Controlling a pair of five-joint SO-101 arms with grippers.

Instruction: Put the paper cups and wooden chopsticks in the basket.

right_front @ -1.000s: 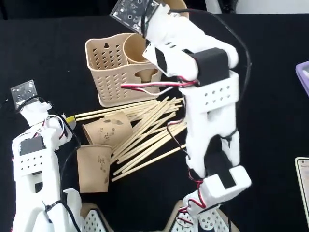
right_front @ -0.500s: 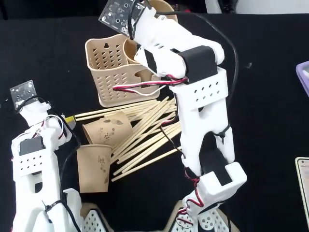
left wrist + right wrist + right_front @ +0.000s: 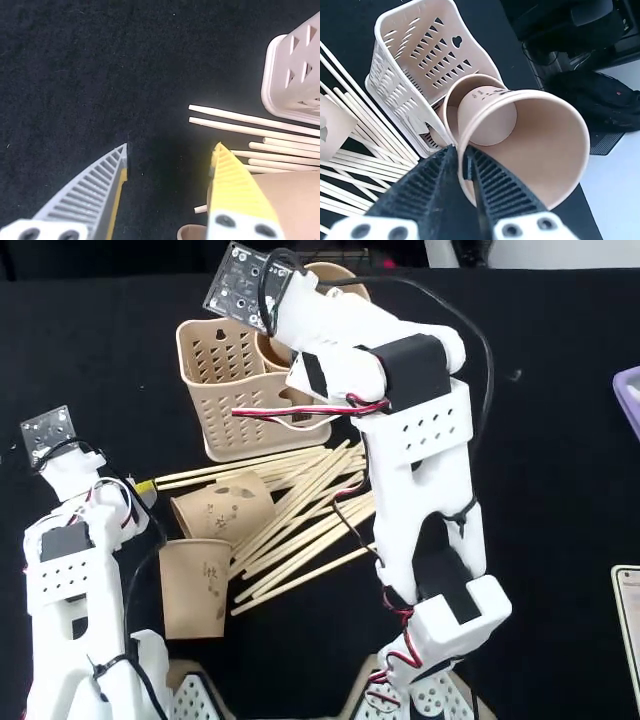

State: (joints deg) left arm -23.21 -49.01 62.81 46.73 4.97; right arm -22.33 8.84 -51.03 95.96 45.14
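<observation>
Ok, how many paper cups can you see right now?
4. First cup and second cup are on the table by the chopsticks; third cup sits in the basket; right gripper jaws hold the fourth cup inside the third. The arm may hide more.

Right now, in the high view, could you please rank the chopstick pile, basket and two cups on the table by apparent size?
1. chopstick pile, widest spread
2. basket, partly covered
3. cup nearer the basket and cup farther from it: look alike
</observation>
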